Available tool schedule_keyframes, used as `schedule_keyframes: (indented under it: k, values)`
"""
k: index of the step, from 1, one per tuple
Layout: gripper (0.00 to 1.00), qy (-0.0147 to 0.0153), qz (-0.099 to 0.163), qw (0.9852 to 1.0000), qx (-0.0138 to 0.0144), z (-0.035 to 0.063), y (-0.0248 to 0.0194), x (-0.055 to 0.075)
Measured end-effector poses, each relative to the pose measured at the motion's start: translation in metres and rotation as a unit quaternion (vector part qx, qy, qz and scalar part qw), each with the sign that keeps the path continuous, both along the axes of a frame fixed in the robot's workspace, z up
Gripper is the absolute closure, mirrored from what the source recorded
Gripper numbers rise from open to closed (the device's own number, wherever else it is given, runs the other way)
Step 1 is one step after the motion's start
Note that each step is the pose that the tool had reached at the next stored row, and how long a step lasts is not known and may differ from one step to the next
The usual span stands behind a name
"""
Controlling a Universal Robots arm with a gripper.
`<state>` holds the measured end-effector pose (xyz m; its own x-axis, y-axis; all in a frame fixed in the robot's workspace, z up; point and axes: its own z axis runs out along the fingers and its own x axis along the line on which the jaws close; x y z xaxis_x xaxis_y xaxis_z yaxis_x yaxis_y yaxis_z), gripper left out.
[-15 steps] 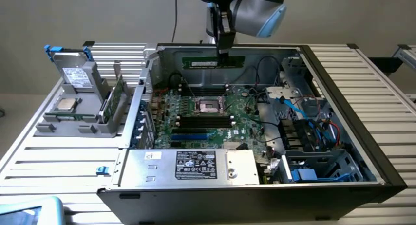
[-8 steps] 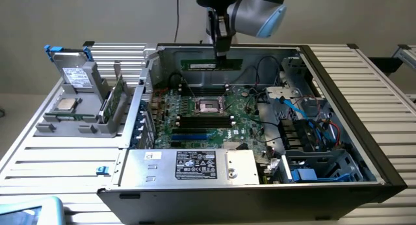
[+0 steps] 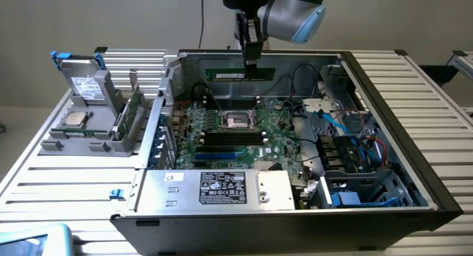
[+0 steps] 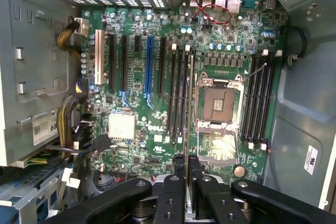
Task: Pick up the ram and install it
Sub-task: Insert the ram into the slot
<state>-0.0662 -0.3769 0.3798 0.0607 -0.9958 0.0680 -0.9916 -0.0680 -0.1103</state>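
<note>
Seen from the exterior view, the gripper [image 3: 252, 67] pinches the ram [image 3: 225, 73] level in the air above and behind the processor socket [image 3: 238, 119]. Around that socket, the open computer case [image 3: 384, 90] holds the motherboard [image 3: 214, 148], power supply [image 3: 214, 189] and loose cables [image 3: 355, 139]. In the wrist view the fingers [image 4: 179, 171] sit pressed on the stick's edge above black memory slots [image 4: 257, 103] flanking the socket; coming down askew, it could jam a slot.

Slatted table [image 3: 68, 185]; computer case [image 3: 296, 229]; rack [image 3: 74, 146]
</note>
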Motion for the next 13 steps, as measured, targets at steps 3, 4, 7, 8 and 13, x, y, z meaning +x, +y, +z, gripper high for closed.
schedule_keyframes:
  k: [3,4,7,8,13]
  values:
    - [0.85,0.0,0.0,1.0,0.0,0.0,0.0,0.0]
    - [0.85,0.0,0.0,1.0,0.0,0.0,0.0,0.0]
    - [0.85,0.0,-0.001,1.0,0.0,-0.0001,-0.0002,-0.0006]
    - [0.85,-0.0001,-0.002,1.0,0.0,-0.0001,-0.0002,-0.0009]
    - [0.85,-0.0067,-0.007,1.0,0.0001,-0.0026,-0.0003,-0.0019]
